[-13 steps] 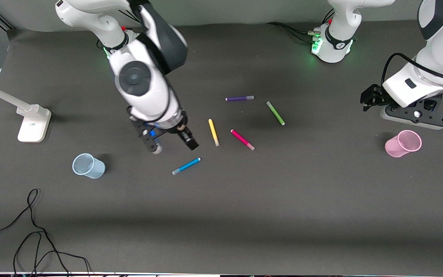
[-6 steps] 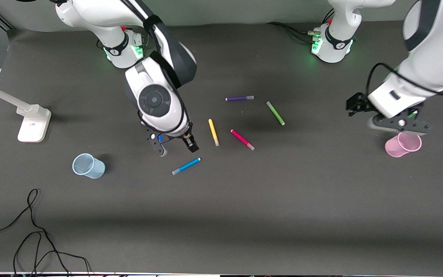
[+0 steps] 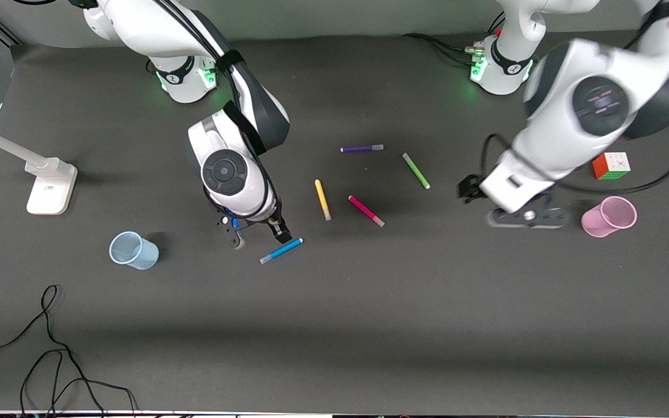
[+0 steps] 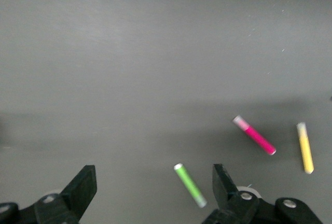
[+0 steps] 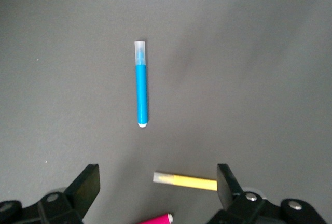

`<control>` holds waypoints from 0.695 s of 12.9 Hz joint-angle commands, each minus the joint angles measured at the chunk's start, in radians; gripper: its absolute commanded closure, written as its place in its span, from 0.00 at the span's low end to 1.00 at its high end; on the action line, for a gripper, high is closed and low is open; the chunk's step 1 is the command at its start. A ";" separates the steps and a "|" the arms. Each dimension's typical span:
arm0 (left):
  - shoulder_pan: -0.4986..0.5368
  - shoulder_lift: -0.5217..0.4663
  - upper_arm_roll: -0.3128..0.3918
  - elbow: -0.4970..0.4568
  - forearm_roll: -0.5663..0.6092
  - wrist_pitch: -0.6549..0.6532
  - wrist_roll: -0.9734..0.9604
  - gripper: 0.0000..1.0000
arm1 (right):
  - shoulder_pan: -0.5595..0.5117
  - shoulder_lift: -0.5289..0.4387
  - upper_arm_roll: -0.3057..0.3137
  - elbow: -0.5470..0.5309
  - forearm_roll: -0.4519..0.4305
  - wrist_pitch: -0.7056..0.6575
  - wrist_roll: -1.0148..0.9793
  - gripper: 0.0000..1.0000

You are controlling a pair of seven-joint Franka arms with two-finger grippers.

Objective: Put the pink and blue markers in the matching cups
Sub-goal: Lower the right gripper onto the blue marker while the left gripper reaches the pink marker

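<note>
The blue marker point(image 3: 281, 250) lies flat on the dark table, a little nearer to the front camera than the yellow pen. My right gripper point(image 3: 259, 237) hangs open near it, well above the table. In the right wrist view the blue marker point(image 5: 141, 84) lies clear of the open fingers point(image 5: 88, 183). The pink marker point(image 3: 366, 211) lies near the table's middle. My left gripper point(image 3: 525, 217) is open over bare table between the pink marker and the pink cup point(image 3: 608, 216). The blue cup point(image 3: 133, 250) stands toward the right arm's end.
A yellow pen point(image 3: 322, 199), a green pen point(image 3: 416, 170) and a purple pen point(image 3: 362, 148) lie around the pink marker. A colour cube point(image 3: 611, 165) sits beside the pink cup. A white stand point(image 3: 50, 186) and loose black cables point(image 3: 50, 348) are at the right arm's end.
My right gripper has come down toward the blue marker. My left arm has swung from above the pink cup toward the table's middle, uncovering the colour cube. No marker has moved.
</note>
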 commanded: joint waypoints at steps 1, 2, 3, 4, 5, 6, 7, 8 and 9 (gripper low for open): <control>-0.103 0.092 0.014 0.007 -0.006 0.076 -0.171 0.01 | 0.008 0.042 -0.003 -0.029 0.001 0.095 -0.016 0.00; -0.138 0.124 0.014 0.007 -0.006 0.096 -0.227 0.01 | 0.011 0.070 -0.003 -0.035 0.001 0.151 -0.007 0.00; -0.172 0.159 0.014 0.007 -0.005 0.121 -0.306 0.01 | 0.013 0.099 -0.003 -0.042 0.001 0.207 -0.006 0.00; -0.199 0.198 0.014 0.007 -0.005 0.153 -0.374 0.01 | 0.013 0.128 -0.003 -0.045 0.003 0.259 -0.001 0.00; -0.224 0.231 0.014 0.007 -0.005 0.185 -0.426 0.01 | 0.013 0.148 -0.003 -0.046 0.007 0.290 0.005 0.00; -0.244 0.261 0.014 0.009 -0.005 0.216 -0.495 0.01 | 0.013 0.163 -0.002 -0.049 0.009 0.313 0.005 0.00; -0.258 0.290 0.014 0.009 -0.005 0.251 -0.590 0.01 | 0.013 0.167 -0.002 -0.068 0.010 0.342 0.005 0.00; -0.275 0.314 0.014 0.009 -0.006 0.280 -0.692 0.01 | 0.013 0.167 -0.002 -0.099 0.012 0.389 0.005 0.00; -0.287 0.330 0.014 0.009 -0.005 0.286 -0.803 0.01 | 0.013 0.167 0.000 -0.125 0.013 0.423 0.005 0.00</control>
